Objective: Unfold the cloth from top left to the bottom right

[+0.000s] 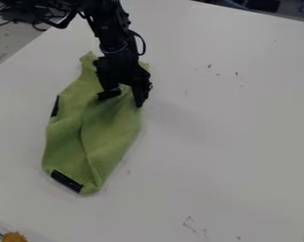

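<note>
The green cloth (110, 130) lay creased and elongated on the left half of the white table (223, 127), a black strip (67, 181) at its lower end; over its upper part hung the gripper (123, 100), its fingers spread wide apart. Small dark marks dotted the tabletop; an orange thing (14, 237) showed at the bottom left corner; beyond the table's upper left edge, cables (39, 20) lay near grey floor (4, 43).
</note>
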Available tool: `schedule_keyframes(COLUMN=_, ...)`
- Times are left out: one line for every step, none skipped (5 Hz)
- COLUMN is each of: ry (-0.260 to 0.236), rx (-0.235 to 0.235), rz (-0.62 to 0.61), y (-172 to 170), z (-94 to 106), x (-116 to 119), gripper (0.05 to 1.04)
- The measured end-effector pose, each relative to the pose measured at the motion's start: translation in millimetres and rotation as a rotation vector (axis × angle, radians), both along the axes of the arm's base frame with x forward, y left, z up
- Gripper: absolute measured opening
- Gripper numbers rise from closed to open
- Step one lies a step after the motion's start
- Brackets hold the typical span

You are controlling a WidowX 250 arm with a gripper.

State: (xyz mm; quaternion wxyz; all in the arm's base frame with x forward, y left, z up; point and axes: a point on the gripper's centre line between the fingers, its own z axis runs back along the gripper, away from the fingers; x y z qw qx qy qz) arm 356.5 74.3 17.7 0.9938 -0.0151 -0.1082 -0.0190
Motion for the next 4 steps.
schedule_keyframes(ry=0.013, rx=0.016, rz=0.005, y=-0.4, z=2.7, x=0.8, gripper=1.011)
schedule_keyframes(ry=0.024, rx=0.018, rz=-0.006, y=1.7, z=8.7, x=0.9, gripper=1.006)
schedule_keyframes(ry=-0.009, rx=0.049, rz=0.008, y=11.0, z=30.8, x=-0.4, gripper=1.005)
schedule_keyframes(ry=-0.016, rx=0.056, rz=0.008, y=18.2, z=32.7, x=-4.2, gripper=1.005)
